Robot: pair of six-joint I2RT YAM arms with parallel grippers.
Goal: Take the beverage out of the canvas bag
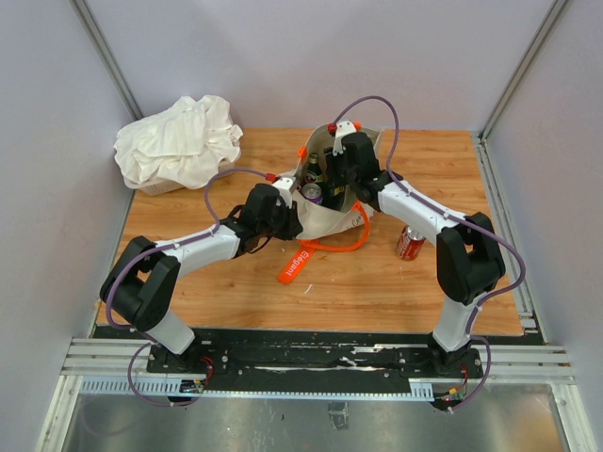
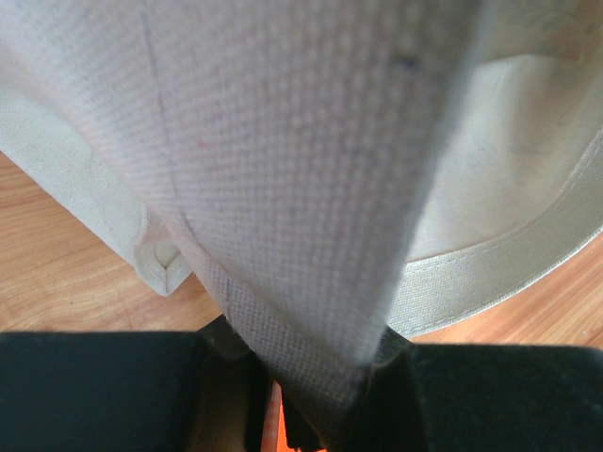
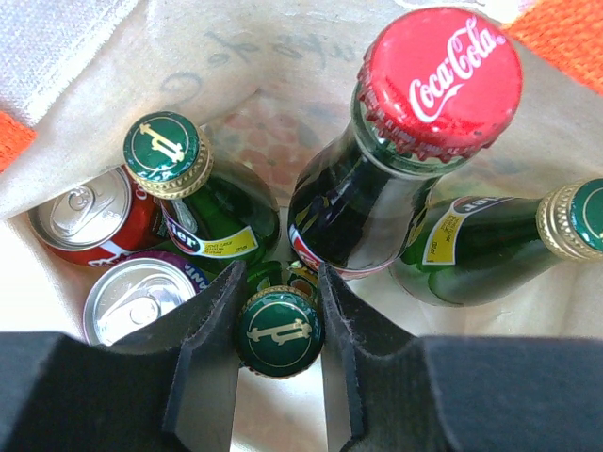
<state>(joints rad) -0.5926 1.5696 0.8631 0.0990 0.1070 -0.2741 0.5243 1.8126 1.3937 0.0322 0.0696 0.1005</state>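
1. Canvas bag (image 1: 325, 221) is stood open on the table (image 1: 236, 282).
2. Its cloth wall is pinched in the closed left tool (image 2: 320, 414).
3. A green bottle (image 3: 279, 331) inside it is gripped at the cap by the right tool (image 3: 277, 275).
4. A red can (image 1: 411, 242) is seen on the table, near the bag.

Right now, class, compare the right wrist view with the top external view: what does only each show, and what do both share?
Only the right wrist view: the red Coca-Cola cap and the right claw flanking a green bottle cap. Only the top external view: the red can outside the canvas bag and the white cloth bundle. Both: that bag, open, with drinks inside.
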